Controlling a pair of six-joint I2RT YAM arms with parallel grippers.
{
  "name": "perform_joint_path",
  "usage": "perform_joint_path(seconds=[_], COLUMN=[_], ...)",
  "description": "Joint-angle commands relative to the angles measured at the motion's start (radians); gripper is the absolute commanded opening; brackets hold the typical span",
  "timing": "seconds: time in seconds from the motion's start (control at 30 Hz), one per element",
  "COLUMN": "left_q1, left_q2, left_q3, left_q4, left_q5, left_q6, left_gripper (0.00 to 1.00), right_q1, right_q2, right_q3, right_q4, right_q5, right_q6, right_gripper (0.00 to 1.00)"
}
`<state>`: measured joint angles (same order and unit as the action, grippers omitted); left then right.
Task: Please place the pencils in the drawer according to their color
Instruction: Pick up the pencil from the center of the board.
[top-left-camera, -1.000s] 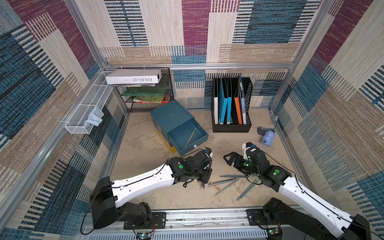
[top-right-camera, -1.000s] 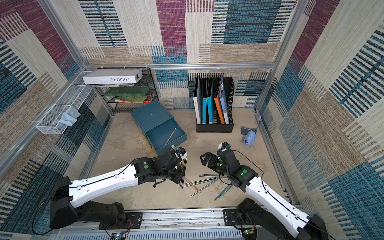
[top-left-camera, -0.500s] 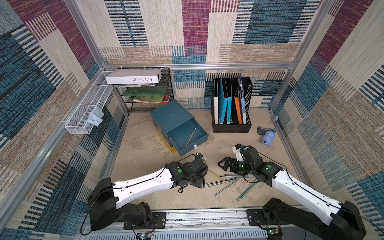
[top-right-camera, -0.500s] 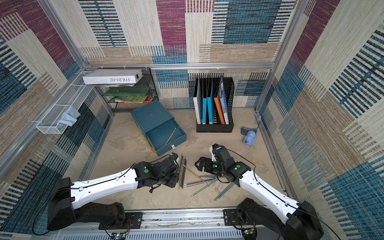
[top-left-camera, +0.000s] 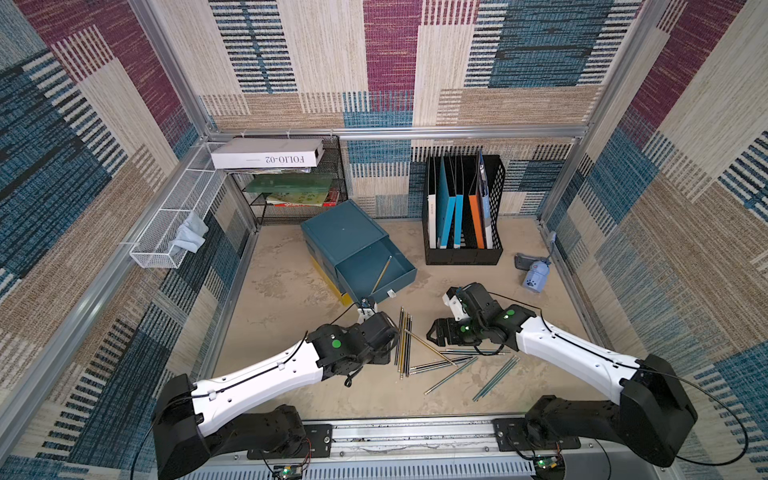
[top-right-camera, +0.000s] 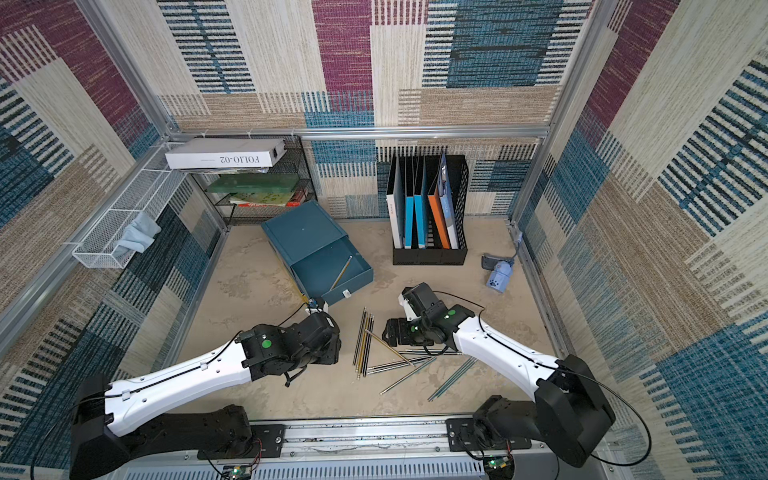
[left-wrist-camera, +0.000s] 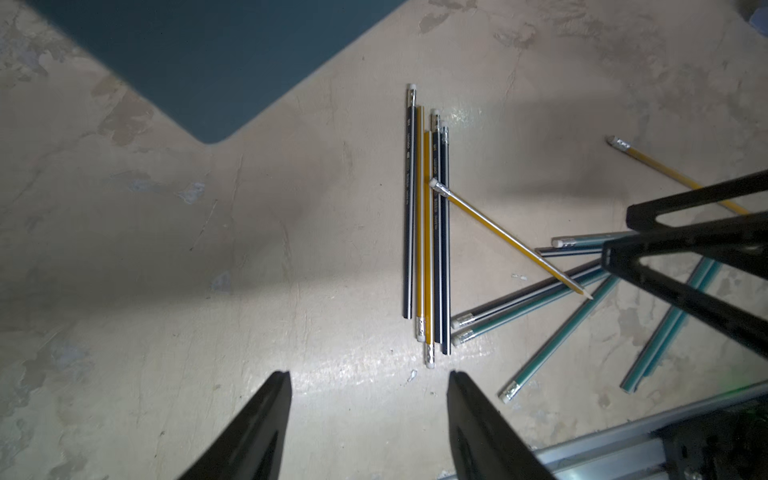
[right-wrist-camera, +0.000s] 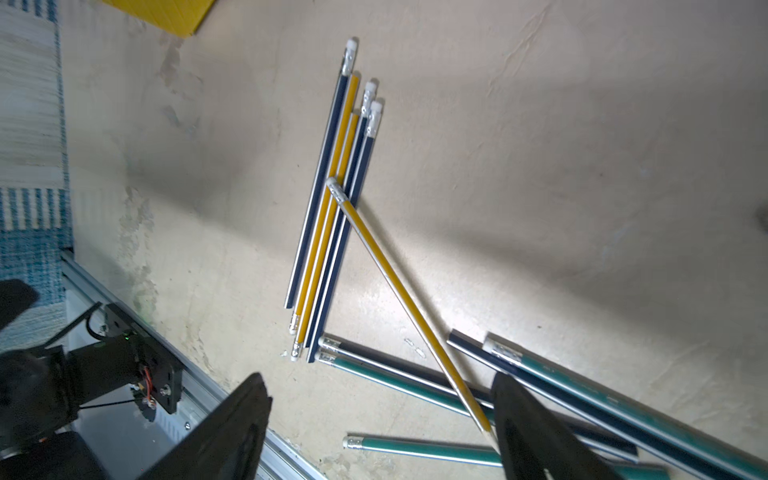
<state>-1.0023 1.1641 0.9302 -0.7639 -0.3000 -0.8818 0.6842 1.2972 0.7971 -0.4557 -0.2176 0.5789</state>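
On the mottled beige table (top-left-camera: 282, 316), the navy-black pencils (left-wrist-camera: 409, 208) are showing a thin white stripe, the yellow pencils (left-wrist-camera: 427, 249) a mustard tone with a pale line, and the teal pencils (left-wrist-camera: 564, 332) a blue-green, all wearing silver ferrules and white erasers. The cabinet (top-left-camera: 340, 228) is showing teal-blue above a yellow lower tier (right-wrist-camera: 166, 12), and a single yellow pencil (top-left-camera: 381, 275) is lying in its teal drawer (top-left-camera: 361, 270). The walls (top-left-camera: 390, 62) are wearing striped patches of blue, maroon and beige.

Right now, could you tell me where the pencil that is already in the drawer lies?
In a top view the yellow pencil lies slanted in the open blue drawer, on the side toward the black file rack, just beyond the loose pencils.
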Motion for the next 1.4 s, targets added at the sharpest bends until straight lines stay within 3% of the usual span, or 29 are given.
perform_joint_path(seconds=[0.0, 0.7, 1.37], left_q1=[0.010, 0.081, 0.116], left_q2=[-0.037, -0.186, -0.257], left_q3=[-0.007, -0.094, -0.140], left_q4=[-0.020, -0.015, -0.025], left_q5=[-0.025, 0.010, 0.022], left_q6=[-0.045, -0.074, -0.077], left_gripper=[0.65, 0.67, 0.67], right_q1=[0.021, 0.145, 0.178], right_q2=[0.034, 0.361, 0.439], right_q3=[0.017, 0.188, 0.230], right_q4=[-0.049, -0.142, -0.145], right_q5=[0.051, 0.222, 0.218], right_q6=[-0.046, -0.136, -0.162], right_gripper=[0.84, 0.66, 0.24])
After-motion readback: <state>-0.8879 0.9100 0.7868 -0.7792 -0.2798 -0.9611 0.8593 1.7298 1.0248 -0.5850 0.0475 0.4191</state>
